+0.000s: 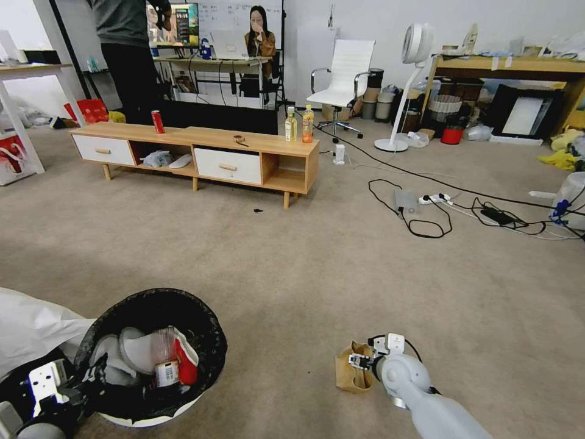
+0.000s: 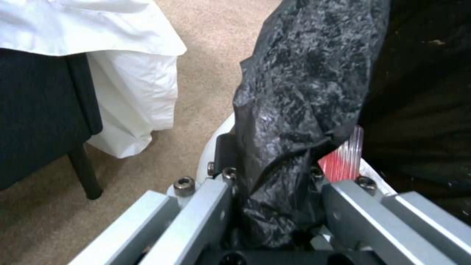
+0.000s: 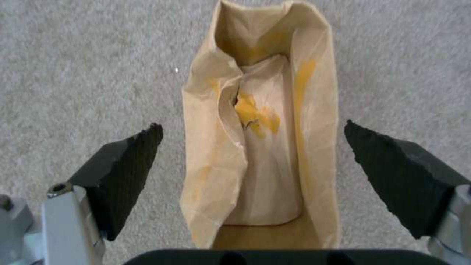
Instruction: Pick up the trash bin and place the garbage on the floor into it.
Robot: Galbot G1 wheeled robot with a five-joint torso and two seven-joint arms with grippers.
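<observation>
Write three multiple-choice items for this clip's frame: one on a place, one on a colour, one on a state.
1. Where does the tan paper bag lie?
A. In the trash bin
B. On the floor
C. On the cabinet

2. What colour lines the trash bin?
A. Black
B. Blue
C. Yellow

3. How is the right tool?
A. Shut on the bag
B. Open, fingers either side of the bag
C. Holding a can

Key: 1 B, carpet surrounds it; 2 A, black plastic covers the rim the left tool clamps; 3 B, gaps show beside both pads.
</observation>
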